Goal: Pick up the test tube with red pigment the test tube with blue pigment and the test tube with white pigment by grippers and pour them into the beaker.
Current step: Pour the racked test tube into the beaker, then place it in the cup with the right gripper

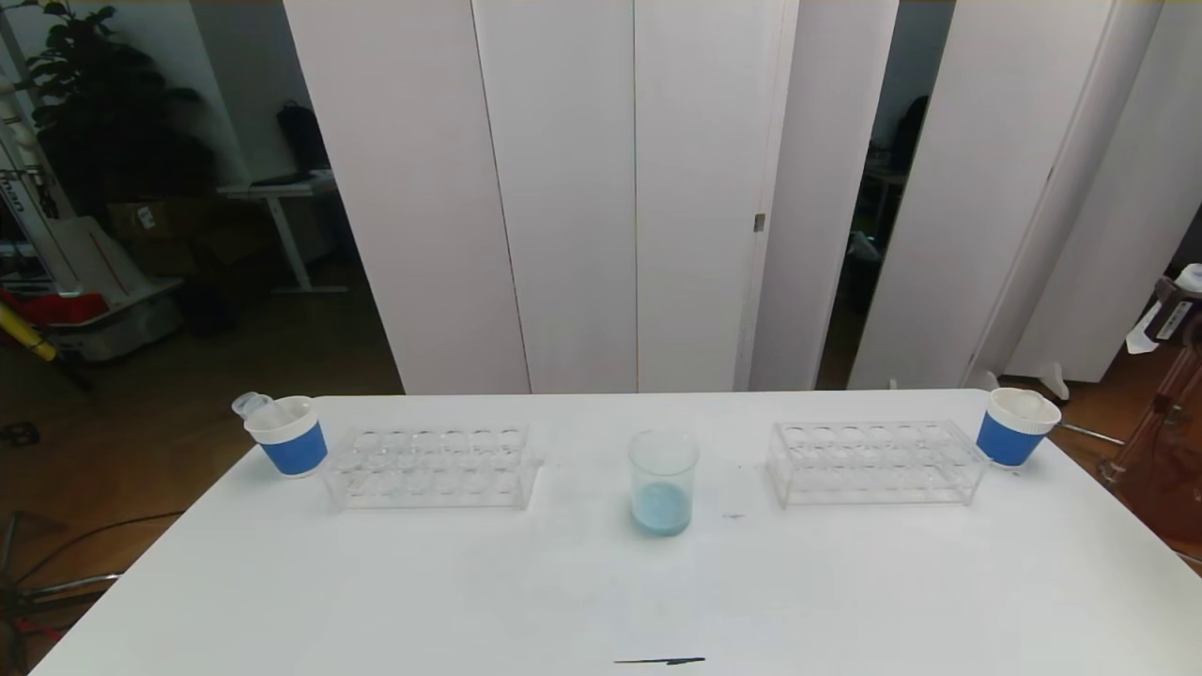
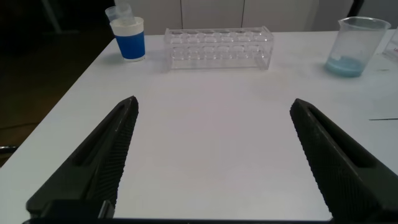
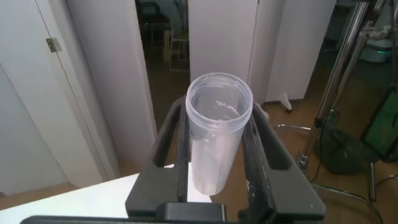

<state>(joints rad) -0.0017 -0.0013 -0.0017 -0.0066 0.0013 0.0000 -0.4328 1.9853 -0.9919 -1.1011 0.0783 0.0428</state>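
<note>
right gripper (image 3: 214,149): jaws clenched on an apparently empty clear test tube (image 3: 217,134), raised off the surface | left gripper (image 2: 211,155): jaws released, low over surface | beaker (image 1: 663,482): mid-surface, pale-blue liquid | tube looks light, slick, fragile; grip mid-body.

**Hidden or cut off**

The left arm doesn't show in the head view, and the right arm only in part, at the right edge. The left gripper (image 2: 213,158) is cut by the left wrist picture's lower edge; only its two fingers show. The tube (image 3: 217,134) held in the right gripper (image 3: 219,163) has its lower end in view, but no contents can be made out. The beaker (image 2: 356,45) shows whole.
</note>
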